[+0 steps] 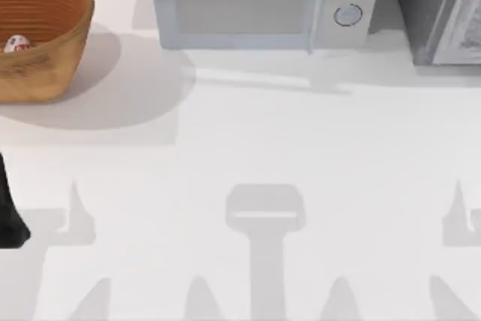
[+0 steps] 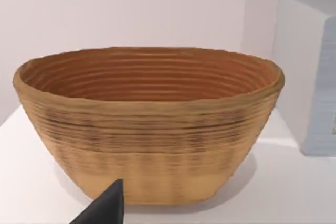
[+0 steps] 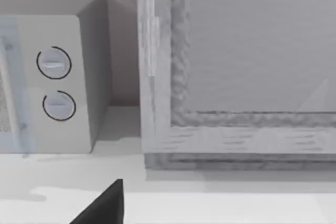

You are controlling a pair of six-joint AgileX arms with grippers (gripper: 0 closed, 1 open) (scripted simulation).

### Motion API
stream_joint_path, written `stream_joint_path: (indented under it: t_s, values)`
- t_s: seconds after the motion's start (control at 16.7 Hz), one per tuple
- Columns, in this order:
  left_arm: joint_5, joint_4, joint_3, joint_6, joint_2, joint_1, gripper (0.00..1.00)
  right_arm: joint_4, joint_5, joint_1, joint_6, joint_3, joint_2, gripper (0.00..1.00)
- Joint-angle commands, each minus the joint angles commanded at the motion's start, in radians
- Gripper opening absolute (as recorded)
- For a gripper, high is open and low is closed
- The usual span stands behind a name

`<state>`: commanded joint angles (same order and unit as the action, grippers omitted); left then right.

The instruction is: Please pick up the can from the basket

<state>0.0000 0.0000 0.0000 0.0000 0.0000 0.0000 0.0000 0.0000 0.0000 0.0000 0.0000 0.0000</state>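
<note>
You were looking at one can [image 1: 18, 43], small and white with red markings, lying inside the basket [image 1: 56, 50] at about ten o'clock on the table [image 1: 248, 140], hard against the top view's left edge. It looked light and stiff, a smooth round body that would likely slip or roll if you pinched it off-centre, so you would do best to close across its middle, coming down over the rim. The basket itself seemed rigid and heavy enough to stay put, but its high wall left you little room inside, and a nudge to the rim could shift it.

Your left arm [image 1: 9, 212] sat at nine o'clock, well short of the basket; the left wrist view faced the basket's wall with one dark tip of the fingers [image 2: 105, 208] low in the frame, and you could not tell how far they were open. The right wrist view showed one dark tip [image 3: 105, 205] too, state unreadable, facing the far clutter.

By count: one can, one basket, one microwave [image 1: 263, 1] at twelve o'clock, one grey box [image 1: 440, 9] at two o'clock.
</note>
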Motion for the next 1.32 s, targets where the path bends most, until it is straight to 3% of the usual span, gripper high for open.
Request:
stream_joint_path:
  t_s: [0.3,0.54,0.9,1.32]
  values:
    - [-0.003,-0.026,0.05,0.002,0.046,0.01,1.0,0.0,0.0,0.0,0.0,0.0,0.0,1.0]
    - [-0.004,-0.131,0.241,0.009,0.229,0.035,1.0,0.0,0.0,0.0,0.0,0.0,0.0,1.0]
    - [0.011,-0.411,0.73,0.031,0.706,0.067,1.0,0.0,0.0,0.0,0.0,0.0,0.0,1.0]
    - [0.041,-0.835,1.474,0.066,1.43,0.09,1.0,0.0,0.0,0.0,0.0,0.0,0.0,1.0]
